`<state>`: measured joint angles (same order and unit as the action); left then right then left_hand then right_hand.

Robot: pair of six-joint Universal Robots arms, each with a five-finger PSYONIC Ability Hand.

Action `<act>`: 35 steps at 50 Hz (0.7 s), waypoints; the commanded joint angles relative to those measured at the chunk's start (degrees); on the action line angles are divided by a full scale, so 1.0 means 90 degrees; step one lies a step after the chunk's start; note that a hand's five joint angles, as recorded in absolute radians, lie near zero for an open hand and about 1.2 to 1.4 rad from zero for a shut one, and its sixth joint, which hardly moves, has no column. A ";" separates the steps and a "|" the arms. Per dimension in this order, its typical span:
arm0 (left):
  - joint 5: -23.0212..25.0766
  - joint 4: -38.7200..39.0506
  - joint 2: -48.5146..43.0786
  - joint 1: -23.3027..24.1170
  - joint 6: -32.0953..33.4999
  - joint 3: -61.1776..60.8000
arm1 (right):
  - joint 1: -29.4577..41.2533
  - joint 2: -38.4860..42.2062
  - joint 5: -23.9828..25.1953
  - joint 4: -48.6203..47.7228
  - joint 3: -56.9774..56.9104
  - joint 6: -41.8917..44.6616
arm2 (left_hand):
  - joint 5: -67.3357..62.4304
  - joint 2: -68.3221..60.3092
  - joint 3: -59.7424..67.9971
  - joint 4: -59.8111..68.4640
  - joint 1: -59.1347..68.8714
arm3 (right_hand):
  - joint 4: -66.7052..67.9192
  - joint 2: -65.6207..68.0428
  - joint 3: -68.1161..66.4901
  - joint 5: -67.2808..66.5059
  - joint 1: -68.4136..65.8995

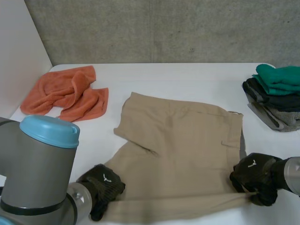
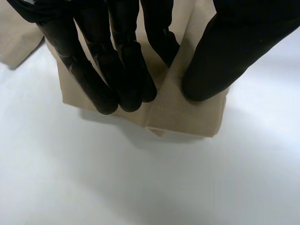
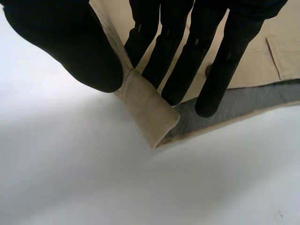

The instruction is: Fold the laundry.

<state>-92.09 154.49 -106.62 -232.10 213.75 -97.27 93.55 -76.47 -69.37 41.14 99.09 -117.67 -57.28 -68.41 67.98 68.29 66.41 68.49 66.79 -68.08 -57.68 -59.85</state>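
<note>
1. Far L, back of the white table (image 1: 187,77): crumpled orange towel (image 1: 65,93), lying loose, well apart from both hands.
2. Near L: left arm (image 1: 49,131) w/ grey joint & light-blue cap. The left hand (image 1: 101,187) sits at the near-L corner of the beige cotton shorts (image 1: 183,150), at a leg hem. In the wrist view its fingers (image 2: 117,79) lie on top of that corner and the thumb (image 2: 211,65) presses beside them, w/ a ridge of fabric squeezed btwn. The hand is grasping the shorts.
3. Centre: shorts spread flat on the table, legs to the L, waistband to the R. The near edge runs btwn the two hands.
4. Near R: right hand (image 1: 255,178) at the near-R corner of the shorts. In the wrist view thumb (image 3: 79,51) & fingers (image 3: 178,70) pinch the waistband corner, which is rolled up off the table. Grey inner lining (image 3: 225,108) shows beneath.
5. Far R: stack of folded clothes (image 1: 276,96), green on top, dark & grey below, near the table's R edge, apart from the shorts.
</note>
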 commanded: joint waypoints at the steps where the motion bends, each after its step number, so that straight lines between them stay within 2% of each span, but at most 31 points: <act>1: -0.0021 0.0888 -0.0592 -0.0235 0.0283 0.1428 | 0.0327 0.0604 -0.0036 -0.1003 -0.0930 -0.1111 | -0.1414 -0.1287 0.1335 0.1301 0.1511 | 0.1279 0.1467 -0.1324 -0.1369 -0.2239; 4: -0.0080 0.1368 -0.1032 -0.0314 0.0332 0.2270 | 0.0493 0.0800 -0.0056 -0.1649 -0.1322 -0.1738 | -0.1414 -0.1287 0.1335 0.1301 0.1511 | 0.1279 0.1467 -0.1324 -0.1369 -0.2239; 8: -0.0109 0.2101 -0.2135 -0.0431 0.0401 0.3998 | 0.0699 0.1200 -0.0261 -0.3181 -0.1898 -0.2637 | -0.1414 -0.1287 0.1335 0.1301 0.1511 | 0.1279 0.1467 -0.1324 -0.1369 -0.2239; 9: -0.0139 0.2247 -0.2592 -0.0480 0.0439 0.4755 | 0.0767 0.1424 -0.0474 -0.3852 -0.2093 -0.2899 | -0.1414 -0.1287 0.1335 0.1301 0.1511 | 0.1279 0.1467 -0.1324 -0.1369 -0.2239; 11: -0.0188 0.2268 -0.3063 -0.0520 0.0449 0.5531 | 0.0835 0.1649 -0.0729 -0.4471 -0.2260 -0.3048 | -0.1414 -0.1287 0.1335 0.1301 0.1511 | 0.1279 0.1467 -0.1324 -0.1369 -0.2239; 13: -0.0217 0.2239 -0.3744 -0.0549 0.0498 0.6621 | 0.0923 0.2048 -0.1157 -0.5269 -0.2522 -0.3029 | -0.1414 -0.1287 0.1335 0.1301 0.1511 | 0.1279 0.1467 -0.1324 -0.1369 -0.2239; 17: -0.0139 0.2171 -0.4831 -0.0529 0.0489 0.8324 | 0.1079 0.2780 -0.1549 -0.6315 -0.2972 -0.2640 | -0.1414 -0.1287 0.1335 0.1301 0.1511 | 0.1279 0.1467 -0.1324 -0.1369 -0.2239; 21: 0.0066 0.2131 -0.5778 -0.0510 0.0391 0.9653 | 0.1168 0.3544 -0.1599 -0.7089 -0.3490 -0.2063 | -0.1414 -0.1287 0.1335 0.1301 0.1511 | 0.1279 0.1467 -0.1324 -0.1369 -0.2239; 22: 0.0105 0.2141 -0.5935 -0.0491 0.0362 0.9859 | 0.1168 0.3709 -0.1609 -0.7226 -0.3626 -0.1965 | -0.0472 -0.0346 0.0393 0.0359 0.0569 | -0.1148 -0.0959 0.1102 0.1058 0.0187; 23: 0.0134 0.2151 -0.6072 -0.0471 0.0333 1.0044 | 0.1177 0.3885 -0.1628 -0.7353 -0.3753 -0.1858 | 0.2035 0.2162 -0.2114 -0.2148 -0.1938 | -0.4651 -0.4462 0.4605 0.4560 0.3690; 24: 0.0096 0.2141 -0.6276 -0.0442 0.0265 1.0288 | 0.1216 0.4187 -0.1696 -0.7548 -0.3987 -0.1692 | 0.6364 0.6491 -0.6443 -0.6477 -0.6267 | -0.6499 -0.6310 0.6453 0.6409 0.5539; 27: -0.0128 0.2161 -0.6356 -0.0383 0.0167 1.0359 | 0.1256 0.4375 -0.1911 -0.7638 -0.4165 -0.1525 | 0.6364 0.6491 -0.6443 -0.6477 -0.6267 | -0.6499 -0.6310 0.6453 0.6409 0.5539; 30: -0.0558 0.2209 -0.6142 -0.0373 0.0020 1.0077 | 0.1285 0.4122 -0.2058 -0.7472 -0.4009 -0.1729 | 0.6364 0.6491 -0.6443 -0.6477 -0.6267 | -0.6499 -0.6310 0.6453 0.6409 0.5539; 32: -0.0782 0.2248 -0.5821 -0.0402 -0.0135 0.9562 | 0.1304 0.3724 -0.2116 -0.7181 -0.3727 -0.2166 | 0.6364 0.6491 -0.6443 -0.6477 -0.6267 | -0.6499 -0.6310 0.6453 0.6409 0.5539; 35: -0.0823 0.2365 -0.5265 -0.0451 -0.0204 0.8635 | 0.1314 0.3147 -0.2136 -0.6712 -0.3414 -0.2734 | 0.6364 0.6491 -0.6443 -0.6477 -0.6267 | -0.6499 -0.6310 0.6453 0.6409 0.5539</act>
<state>-96.36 174.32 -162.06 -235.63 213.93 -6.51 105.15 -39.94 -87.67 -25.93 63.43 -134.18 -2.75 -11.65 12.06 11.48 10.84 12.47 11.96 -11.93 -2.41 -12.59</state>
